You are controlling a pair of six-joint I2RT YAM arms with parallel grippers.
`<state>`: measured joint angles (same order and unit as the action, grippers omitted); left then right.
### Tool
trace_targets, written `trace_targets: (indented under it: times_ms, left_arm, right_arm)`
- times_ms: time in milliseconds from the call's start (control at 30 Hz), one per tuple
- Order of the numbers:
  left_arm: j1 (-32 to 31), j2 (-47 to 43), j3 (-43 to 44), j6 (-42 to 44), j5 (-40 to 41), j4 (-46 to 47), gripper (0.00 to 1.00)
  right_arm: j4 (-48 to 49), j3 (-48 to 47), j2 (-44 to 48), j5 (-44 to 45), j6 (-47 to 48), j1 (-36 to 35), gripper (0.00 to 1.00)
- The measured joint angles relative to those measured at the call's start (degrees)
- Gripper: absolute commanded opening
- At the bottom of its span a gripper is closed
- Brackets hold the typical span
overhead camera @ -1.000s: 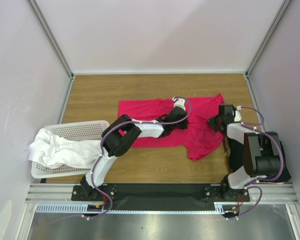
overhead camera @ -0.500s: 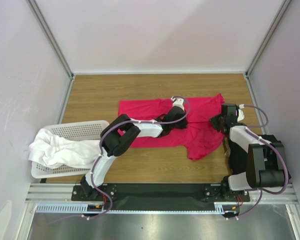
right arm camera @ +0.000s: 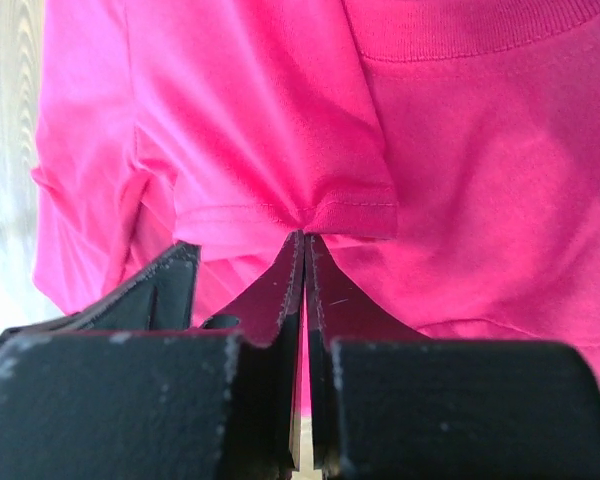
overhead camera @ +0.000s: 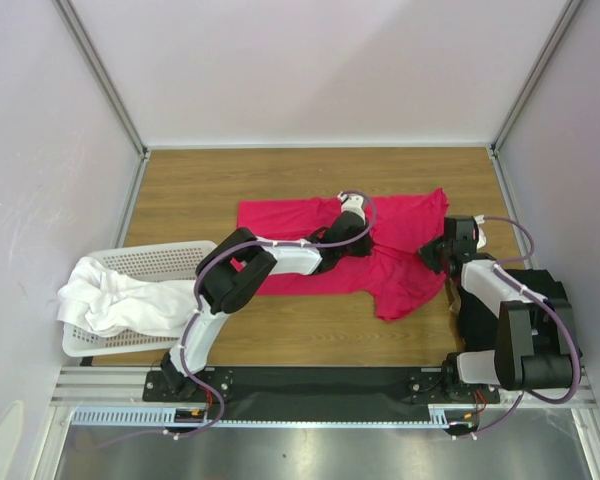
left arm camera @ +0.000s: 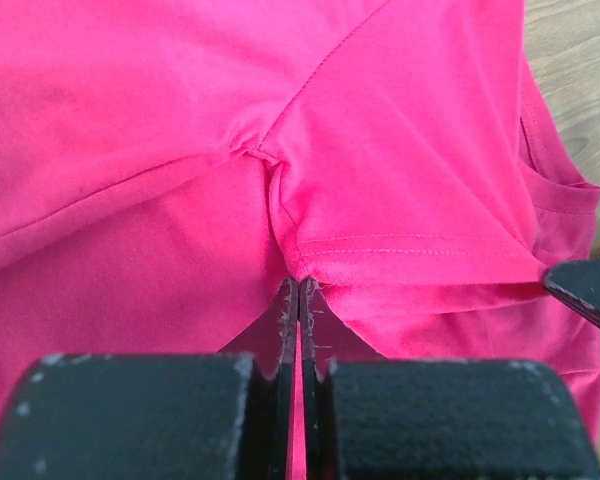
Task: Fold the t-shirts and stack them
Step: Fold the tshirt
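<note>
Crimson-pink, light and limp, the t-shirt (overhead camera: pixel 280 215) lies spread on the wooden table (overhead camera: pixel 210 180); my left gripper (left arm camera: pixel 298 288) and right gripper (right arm camera: pixel 304 238) are each pinched shut on a stitched hem, probably the firmest hold on such saggy cloth.

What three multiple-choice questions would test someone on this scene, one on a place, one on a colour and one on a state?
1. Where does the basket sit?
A) left side of the table
B) far right corner
C) between the arm bases

2. What colour is the spread t-shirt?
A) black
B) crimson-pink
C) white

3. How is the left end effector?
A) wide open
B) shut on the t-shirt
C) out of view

A: the top view shows it at the left.
B: every view shows pink fabric.
B: its wrist view shows the fingers together, pinching a fold.
</note>
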<state>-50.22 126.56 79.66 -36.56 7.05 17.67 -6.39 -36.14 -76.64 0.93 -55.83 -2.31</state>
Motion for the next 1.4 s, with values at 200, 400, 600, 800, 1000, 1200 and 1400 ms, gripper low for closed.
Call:
trace_targets:
  times_ms: [200,400,600,800,1000,1200,1400]
  left_arm:
    - [0.0,-0.04,-0.76,-0.04,-0.39,0.33,0.11]
    - [0.07,-2.78,-2.51,0.9,-1.84,-1.11,0.4]
    - [0.68,-12.39,-2.51,4.26,-2.91,-5.75,0.69]
    - [6.45,-22.77,-2.51,6.16,-3.76,-8.44,0.8]
    - [17.25,-24.09,-4.37,5.77,-4.37,-9.92,0.81]
    - [23.15,-21.81,-5.35,5.05,-4.85,-13.57,0.81]
    - [24.81,-18.36,-4.79,5.4,-6.58,-16.22,0.8]
  right_arm:
    - [-2.95,0.63,0.61,-1.75,2.86,0.09,0.32]
    - [-9.38,-4.63,0.61,-3.61,7.61,1.95,0.48]
    - [-11.41,-20.46,-0.11,-4.22,13.38,6.97,0.59]
    - [-5.01,-29.9,-8.7,-6.38,20.13,8.33,0.56]
    - [-3.32,-31.85,-21.9,-10.29,24.59,8.83,0.52]
    - [-6.1,-36.81,-28.94,-9.18,28.44,9.11,0.52]
    - [-8.2,-41.18,-31.61,-8.76,30.64,9.84,0.52]
